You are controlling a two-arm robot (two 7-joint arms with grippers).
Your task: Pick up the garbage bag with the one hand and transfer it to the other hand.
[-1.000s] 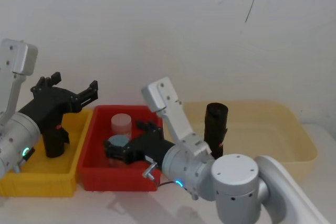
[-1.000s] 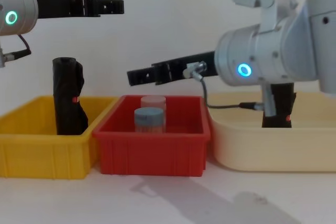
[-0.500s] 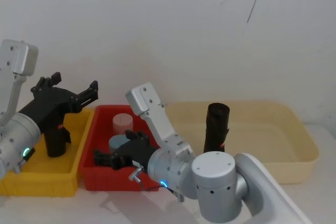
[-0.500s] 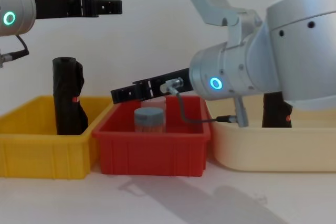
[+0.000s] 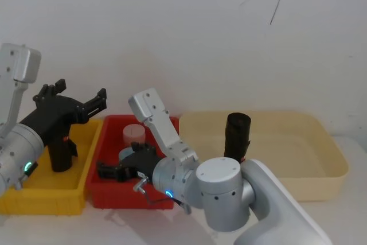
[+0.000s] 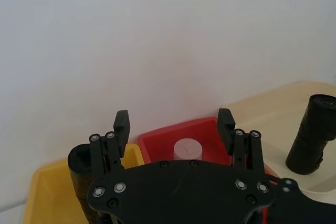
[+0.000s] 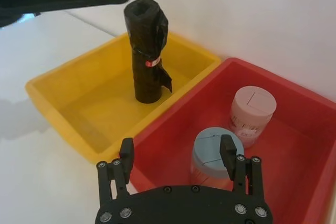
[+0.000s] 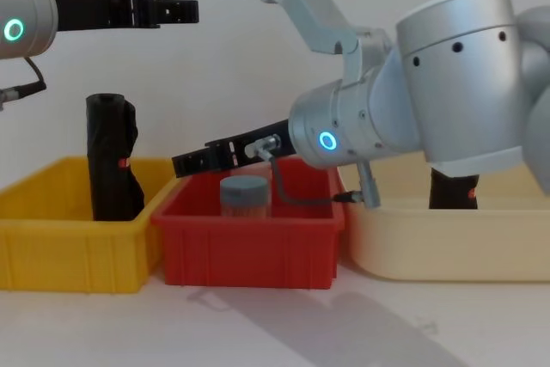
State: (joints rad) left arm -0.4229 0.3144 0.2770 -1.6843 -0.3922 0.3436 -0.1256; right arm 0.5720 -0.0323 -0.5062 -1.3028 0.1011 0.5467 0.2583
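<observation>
Green-ringed left gripper (image 5: 81,90) hangs spread wide and empty at the head view's left, above the tight black plastic garbage bag roll (image 5: 57,156) standing in the yellow bin (image 5: 34,199). Bluish-ringed right gripper (image 5: 109,171), also unclenched, waits centre-left. Pickup's not started; next it needs lowering around the roll

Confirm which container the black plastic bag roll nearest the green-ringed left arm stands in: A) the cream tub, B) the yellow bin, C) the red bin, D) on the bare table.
B. The black plastic bag roll with a small red label stands upright inside the yellow plastic bin, while the left gripper hangs open above it.
</observation>
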